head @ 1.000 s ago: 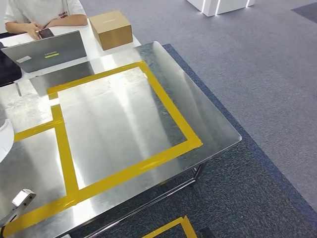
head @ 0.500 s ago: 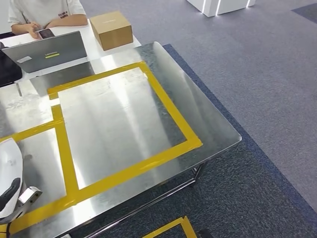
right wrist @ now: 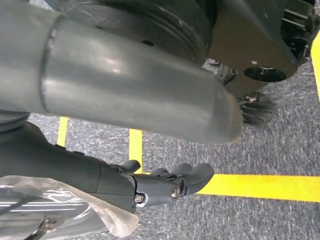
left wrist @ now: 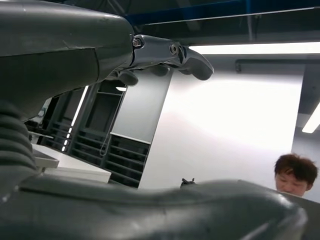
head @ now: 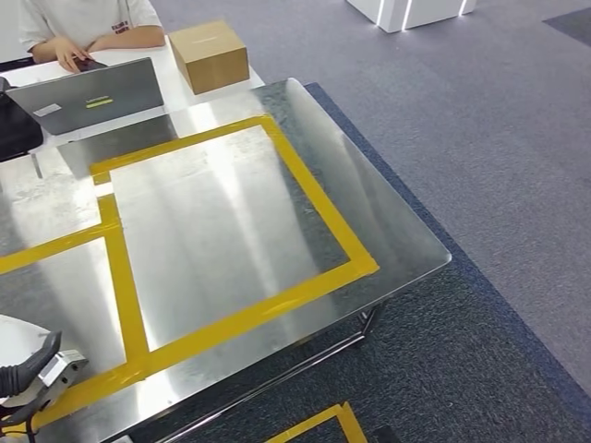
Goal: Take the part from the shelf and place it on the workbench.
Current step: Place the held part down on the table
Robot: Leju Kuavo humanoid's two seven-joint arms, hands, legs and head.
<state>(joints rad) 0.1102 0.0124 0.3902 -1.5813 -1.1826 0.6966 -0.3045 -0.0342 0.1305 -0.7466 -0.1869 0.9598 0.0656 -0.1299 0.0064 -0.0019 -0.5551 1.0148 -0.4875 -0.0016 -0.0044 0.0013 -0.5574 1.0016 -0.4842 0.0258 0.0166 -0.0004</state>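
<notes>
The steel workbench [head: 230, 231] carries yellow tape frames. At its near left corner my left hand [head: 31, 369] reaches over the edge, one dark finger lying along a white rounded thing [head: 14, 341]; I cannot tell whether this is the part or whether it is held. In the left wrist view the left hand [left wrist: 56, 60] has its fingers [left wrist: 170, 50] stretched out and apart from the thumb [left wrist: 188, 210], with only the room between them. My right hand [right wrist: 151, 187] hangs over the carpet, fingers straight, holding nothing. A clear plastic film [right wrist: 75, 210] lies beside its wrist.
A person [head: 83, 28] sits behind the bench at a laptop [head: 87, 92], beside a cardboard box [head: 209, 55]. The person [left wrist: 296, 175] shows in the left wrist view too. Grey carpet with yellow tape lines [right wrist: 264, 187] surrounds the bench. A white stand [head: 411, 11] is far back.
My left hand and the white rounded thing have come down from the left edge towards the bench's near left corner. The person's hand shifted on the phone.
</notes>
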